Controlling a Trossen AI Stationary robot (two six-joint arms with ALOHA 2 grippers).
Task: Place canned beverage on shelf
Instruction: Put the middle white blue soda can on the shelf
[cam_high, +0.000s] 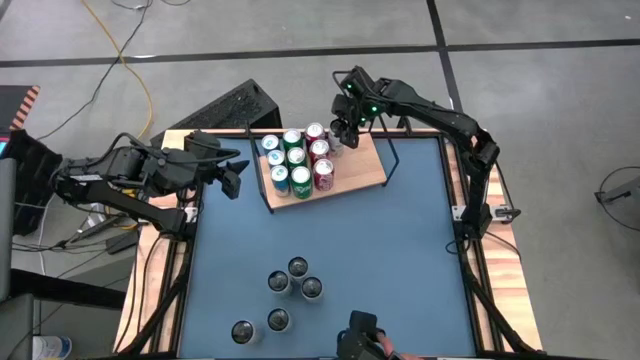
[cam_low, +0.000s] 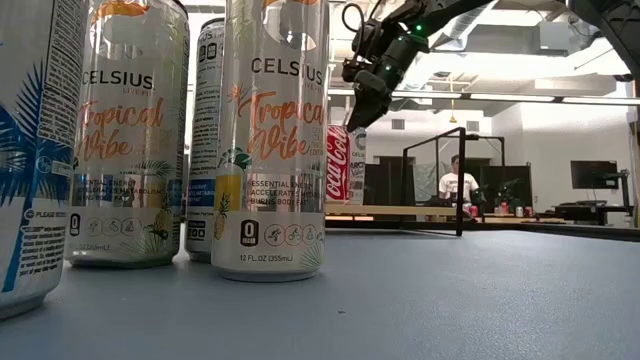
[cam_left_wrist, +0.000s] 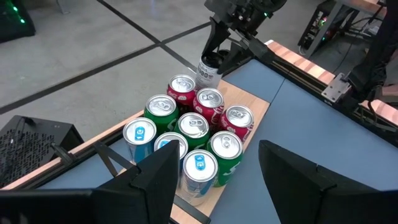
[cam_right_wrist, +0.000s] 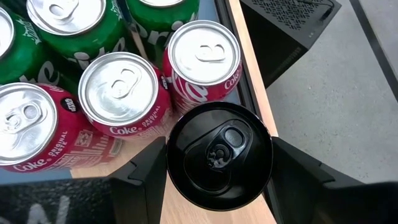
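The right fingers (cam_right_wrist: 217, 171) grip a black-topped can (cam_right_wrist: 219, 155) from both sides, holding it upright just beside the red cans (cam_left_wrist: 209, 106) on the shelf (cam_high: 362, 168), so it can join the group. The left fingers (cam_left_wrist: 214, 180) are open, waiting near the shelf over the bench (cam_high: 330, 240).

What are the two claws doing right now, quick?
Left gripper: open, holding nothing, beside the wooden shelf board.
Right gripper: shut on a black-topped can over the shelf's far corner.
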